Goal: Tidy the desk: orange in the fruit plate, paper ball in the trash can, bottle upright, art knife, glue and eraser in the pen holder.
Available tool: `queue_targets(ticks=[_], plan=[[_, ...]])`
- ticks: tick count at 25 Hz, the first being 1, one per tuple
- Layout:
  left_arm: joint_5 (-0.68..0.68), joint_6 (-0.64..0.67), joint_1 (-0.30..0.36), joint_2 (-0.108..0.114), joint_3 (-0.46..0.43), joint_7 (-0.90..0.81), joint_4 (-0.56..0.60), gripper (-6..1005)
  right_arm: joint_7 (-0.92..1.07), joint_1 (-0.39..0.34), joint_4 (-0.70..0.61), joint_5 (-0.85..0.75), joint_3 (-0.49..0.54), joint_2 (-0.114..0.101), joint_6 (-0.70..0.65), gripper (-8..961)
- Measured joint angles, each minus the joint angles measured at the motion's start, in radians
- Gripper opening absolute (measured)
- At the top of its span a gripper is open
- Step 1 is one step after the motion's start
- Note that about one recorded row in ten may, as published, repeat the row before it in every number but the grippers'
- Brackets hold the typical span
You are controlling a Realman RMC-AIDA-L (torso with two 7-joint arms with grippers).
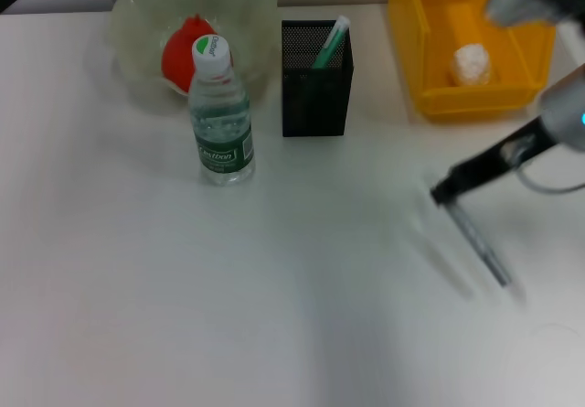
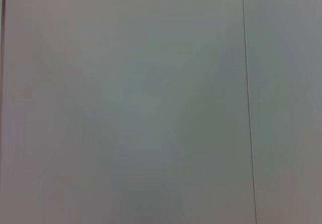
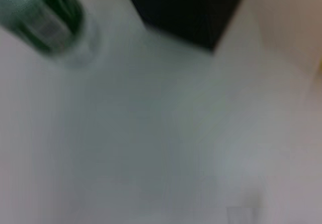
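Across the desk (image 1: pixel 274 315), left to right: left arm, parked at the far left corner, only a dark edge in view, its gripper out of sight. Fruit plate (image 1: pixel 137 23), far left: holds the orange (image 1: pixel 181 48); done. Bottle (image 1: pixel 220 114): upright just in front of the plate, white cap on; done. Pen holder (image 1: pixel 316 105), centre back: one green-and-white stick item (image 1: pixel 329 43) leaning inside, which may be the glue; eraser not visible anywhere, possibly inside the mesh. Trash can (image 1: pixel 430 96), far right: paper ball (image 1: pixel 472 64) lying on its floor; done. Right gripper (image 1: pixel 448 190), in front of the trash can: low near the desk, with a slim grey tool, apparently the art knife (image 1: pixel 483 247), running from its tip toward the near edge; the fingers are clamped on the knife. Step in hand, as judged: knife to pen holder. Handling note: keep a firm hold on the tool, lift clear of the surface, carry it left above the mesh rim, tilt it near vertical, and release only with the lower end inside, clear of the stick item and bottle.
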Motion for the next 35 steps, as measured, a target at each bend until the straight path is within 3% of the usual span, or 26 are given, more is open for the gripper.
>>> queue_targets(ticks=[5, 6, 7, 9, 10, 11, 14, 20, 27, 35], plan=[[-0.001, 0.001, 0.003, -0.001, -0.017, 0.0, -0.003, 697, -0.258, -0.074, -0.013, 0.286, 0.336, -0.002, -0.026, 149], [-0.001, 0.001, 0.003, -0.001, -0.017, 0.0, -0.003, 697, -0.4, -0.099, 0.079, 0.488, 0.455, -0.003, 0.004, 149], [-0.001, 0.001, 0.003, -0.002, -0.022, 0.0, -0.006, 697, -0.4, -0.099, 0.079, 0.488, 0.455, -0.003, 0.004, 148], [-0.002, -0.003, 0.003, -0.002, -0.025, 0.0, -0.014, 698, -0.571, -0.111, 0.223, 0.717, 0.539, -0.005, 0.054, 147], [-0.002, -0.004, 0.003, -0.002, -0.025, 0.0, -0.016, 698, -0.743, -0.104, 0.371, 0.899, 0.56, -0.011, 0.101, 146], [-0.002, -0.004, 0.003, -0.002, -0.025, 0.0, -0.016, 698, -0.743, -0.104, 0.371, 0.899, 0.56, -0.011, 0.101, 146], [-0.002, -0.004, 0.001, -0.002, -0.027, 0.001, -0.019, 698, -0.945, -0.056, 0.529, 1.033, 0.555, -0.012, 0.172, 144], [-0.002, 0.001, -0.006, -0.002, -0.041, 0.027, -0.045, 698, -1.177, 0.096, 0.709, 1.049, 0.528, 0.002, 0.336, 142], [-0.021, 0.008, 0.011, -0.002, -0.051, 0.04, -0.056, 698, -1.31, 0.192, 0.803, 1.047, 0.471, 0.009, 0.478, 141], [-0.034, 0.019, 0.028, -0.002, -0.052, 0.041, -0.058, 697, -1.422, 0.245, 0.871, 1.045, 0.469, 0.011, 0.578, 141]])
